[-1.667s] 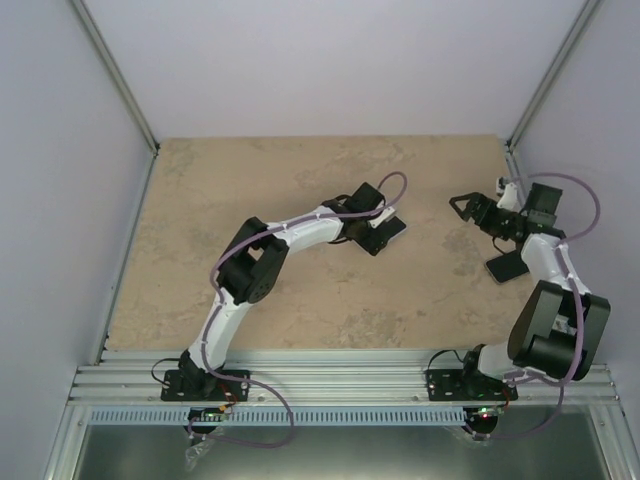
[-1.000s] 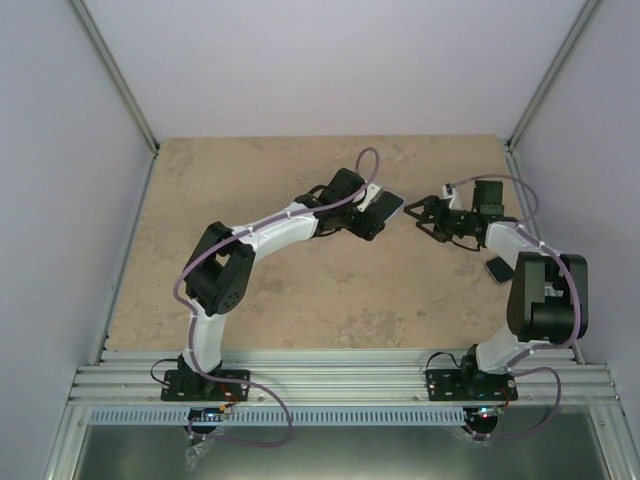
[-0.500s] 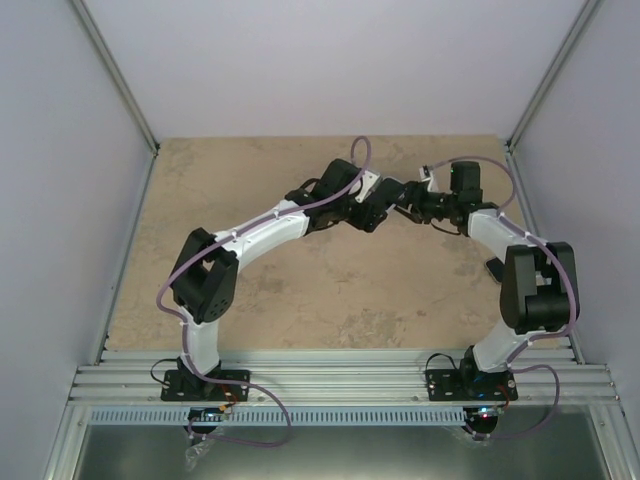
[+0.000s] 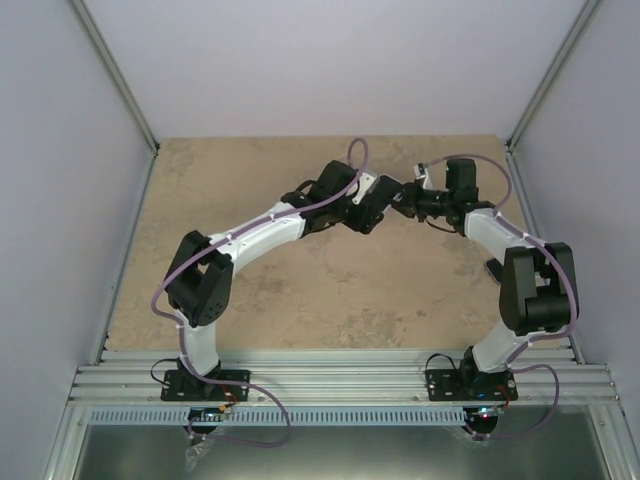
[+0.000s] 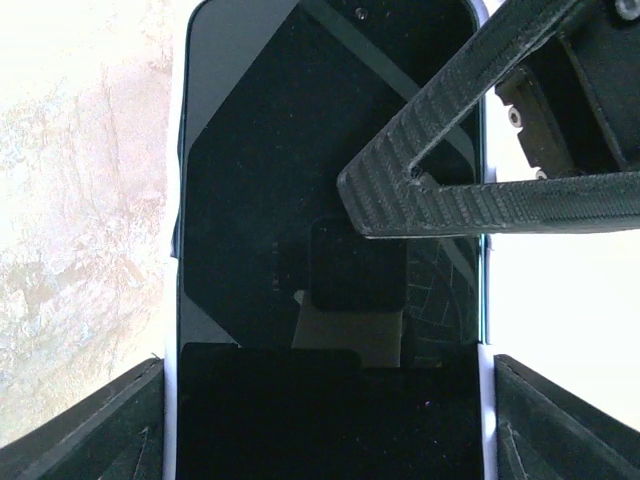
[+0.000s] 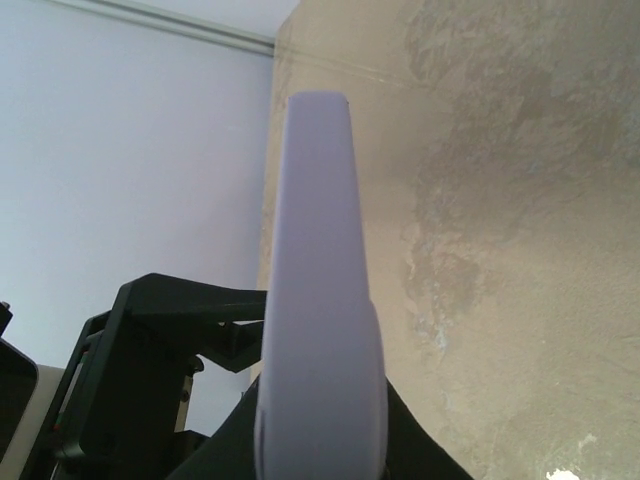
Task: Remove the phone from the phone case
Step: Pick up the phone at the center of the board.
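**Cased phone held aloft between both arms**

Your left tool is clenched on the phone case, holding it in the air above the far middle of the surface. In the left wrist view its two fingers sit at either side of the near end, pressed to the pale lavender edges. The phone is seated inside the case, with its dark screen facing the left wrist camera.

Your right tool meets the case from the right side. One of its ribbed black fingers lies slantwise across the upper right of the screen, on the glass. This tool is clamped on the case. The right wrist view shows the case edge-on, standing up the middle of the frame, with the left tool's black frame behind it.
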Tool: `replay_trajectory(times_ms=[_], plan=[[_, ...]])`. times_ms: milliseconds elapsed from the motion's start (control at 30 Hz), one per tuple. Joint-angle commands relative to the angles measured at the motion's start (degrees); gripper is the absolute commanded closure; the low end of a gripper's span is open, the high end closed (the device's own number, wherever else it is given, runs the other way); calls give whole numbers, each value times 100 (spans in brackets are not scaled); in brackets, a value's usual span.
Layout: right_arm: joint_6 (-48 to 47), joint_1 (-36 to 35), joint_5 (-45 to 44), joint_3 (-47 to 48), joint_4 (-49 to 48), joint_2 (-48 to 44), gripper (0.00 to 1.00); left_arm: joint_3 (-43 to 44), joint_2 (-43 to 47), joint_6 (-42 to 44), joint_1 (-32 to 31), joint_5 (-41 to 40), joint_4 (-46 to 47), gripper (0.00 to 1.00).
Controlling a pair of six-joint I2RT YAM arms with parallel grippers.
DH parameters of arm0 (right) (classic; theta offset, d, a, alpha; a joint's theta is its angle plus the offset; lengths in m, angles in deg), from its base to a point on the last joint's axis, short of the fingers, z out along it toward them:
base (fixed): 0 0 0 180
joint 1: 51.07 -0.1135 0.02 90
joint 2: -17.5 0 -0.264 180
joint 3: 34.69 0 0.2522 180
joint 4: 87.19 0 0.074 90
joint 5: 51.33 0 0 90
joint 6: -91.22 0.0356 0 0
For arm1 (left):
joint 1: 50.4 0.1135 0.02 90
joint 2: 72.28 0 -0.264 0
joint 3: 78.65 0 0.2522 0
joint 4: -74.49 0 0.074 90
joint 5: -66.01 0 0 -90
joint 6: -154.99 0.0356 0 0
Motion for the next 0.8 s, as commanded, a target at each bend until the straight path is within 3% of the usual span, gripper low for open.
replay_trajectory(times_ms=[0,100,133,300,500,767], plan=[[-40,21,-29,101,-282,-212,98,182,479,365,-26,294,-44,20],[-71,38,106,121,-404,-353,100,223,667,598,39,626,-553,3],[-105,46,160,141,-452,-435,99,168,786,652,120,851,-678,1],[-283,91,605,178,-811,-653,99,-331,1574,1068,712,2334,-1018,1],[-101,92,1588,195,-1935,-716,99,-985,2519,1270,1158,3094,-1060,1],[44,-34,2149,19,-3417,-1163,100,-2018,3557,1666,1547,4032,-1048,1]])
